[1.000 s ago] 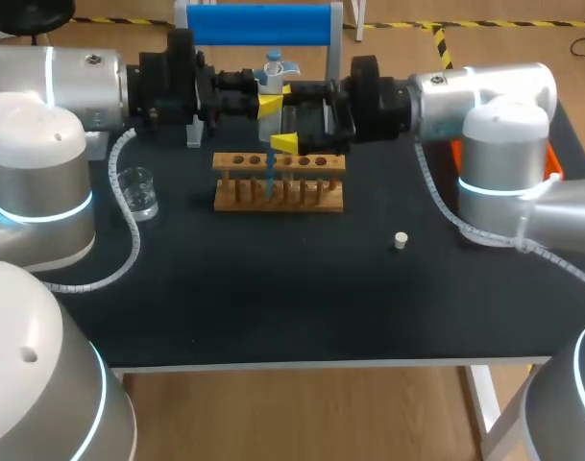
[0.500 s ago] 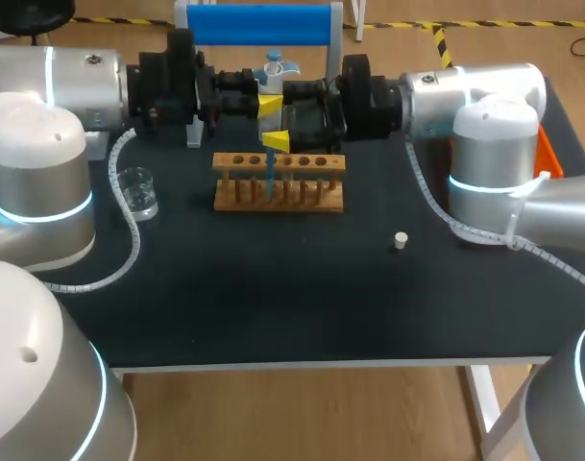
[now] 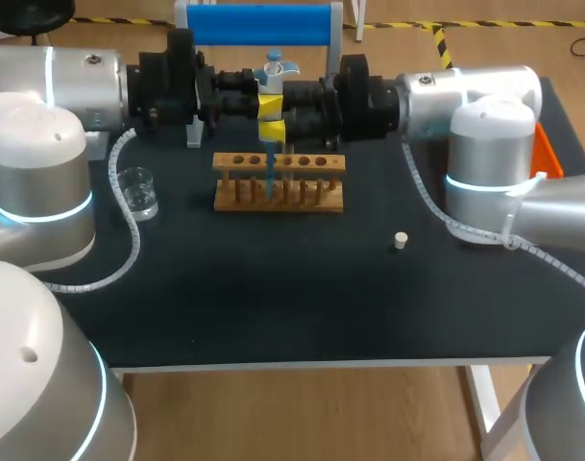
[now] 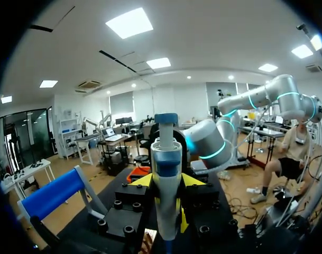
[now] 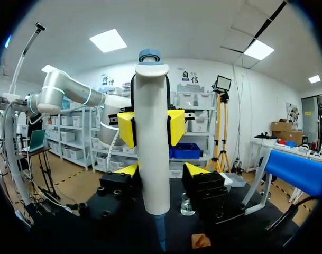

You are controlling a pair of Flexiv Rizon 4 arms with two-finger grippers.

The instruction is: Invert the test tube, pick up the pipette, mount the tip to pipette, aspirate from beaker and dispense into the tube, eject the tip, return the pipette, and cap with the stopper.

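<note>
A white pipette point(image 3: 272, 72) stands upright at the back of the table. Its blue tip point(image 3: 270, 178) hangs down in front of the wooden tube rack point(image 3: 311, 161). My left gripper point(image 3: 269, 104) comes in from the left and is shut on the pipette's body point(image 4: 166, 180). My right gripper point(image 3: 271, 131) comes in from the right, just below the left one. Its fingers flank the pipette's lower shaft point(image 5: 152, 148), and a gap shows on one side, so it is open point(image 5: 162, 170). The test tube cannot be made out in the rack.
A glass beaker point(image 3: 138, 190) stands at the left of the table. A small white stopper point(image 3: 401, 240) lies right of the rack. A blue-barred stand point(image 3: 263, 24) is behind the pipette, and an orange object point(image 3: 549, 154) sits at the right edge.
My right gripper has slid left to the pipette, and its fingers have narrowed around the shaft. The left gripper and pipette have stayed put.
</note>
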